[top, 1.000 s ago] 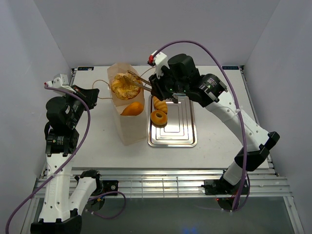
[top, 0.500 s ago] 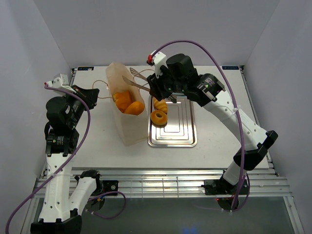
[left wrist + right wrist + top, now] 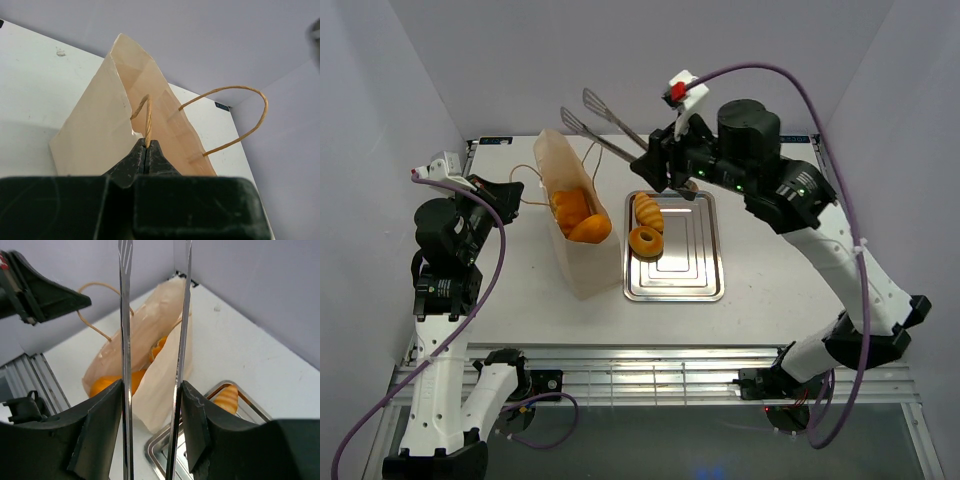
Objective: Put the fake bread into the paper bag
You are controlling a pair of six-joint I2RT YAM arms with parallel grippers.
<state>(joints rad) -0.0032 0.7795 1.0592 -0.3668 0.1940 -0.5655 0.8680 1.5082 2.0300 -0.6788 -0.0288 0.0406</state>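
Bread pieces (image 3: 578, 215), glossy golden-orange, lie inside the tall cream paper bag (image 3: 590, 270) whose string handle (image 3: 147, 120) the left gripper (image 3: 146, 150) pinches, while the right gripper (image 3: 151, 387) clamps silver metal tongs (image 3: 591, 99).

The paper bag (image 3: 585, 265) is matt, creased cream paper with rough twisted string handles (image 3: 147, 120), the fake bread (image 3: 648, 212) looks like glossy orange plastic, the tongs (image 3: 125, 340) and tray (image 3: 695, 250) are smooth shiny metal, and the table (image 3: 520, 290) is matt white.
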